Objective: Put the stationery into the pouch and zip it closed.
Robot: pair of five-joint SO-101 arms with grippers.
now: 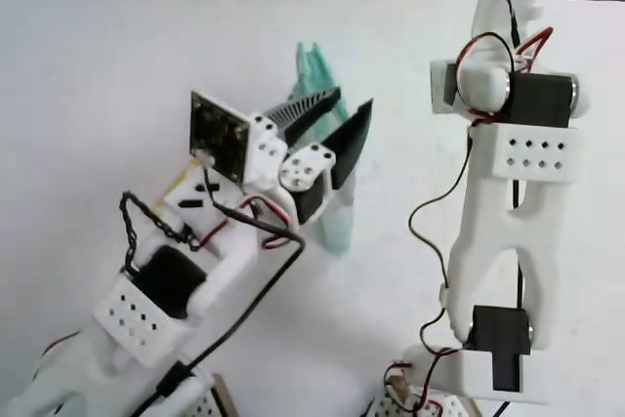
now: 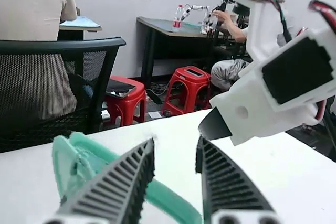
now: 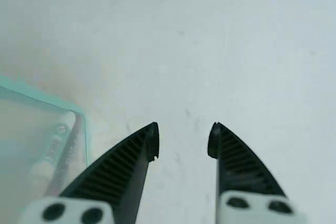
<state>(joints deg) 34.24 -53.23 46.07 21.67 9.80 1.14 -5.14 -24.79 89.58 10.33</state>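
My left fingers (image 1: pixel 354 100) are hanging open over the teal pouch (image 1: pixel 337 227), which is lying on the tabletop (image 1: pixel 98 65) at 9 o'clock from my right arm (image 1: pixel 508 202). My right fingers (image 3: pixel 182 135) are gaping open too, with stationery (image 3: pixel 55 148) sitting inside the pouch.

No words or numbers can be read anywhere. The bottle (image 2: pixel 179 17) on the far desk has a red label, but it is too small to read. The green pouch (image 1: pixel 314 65) shows no print that can be made out.
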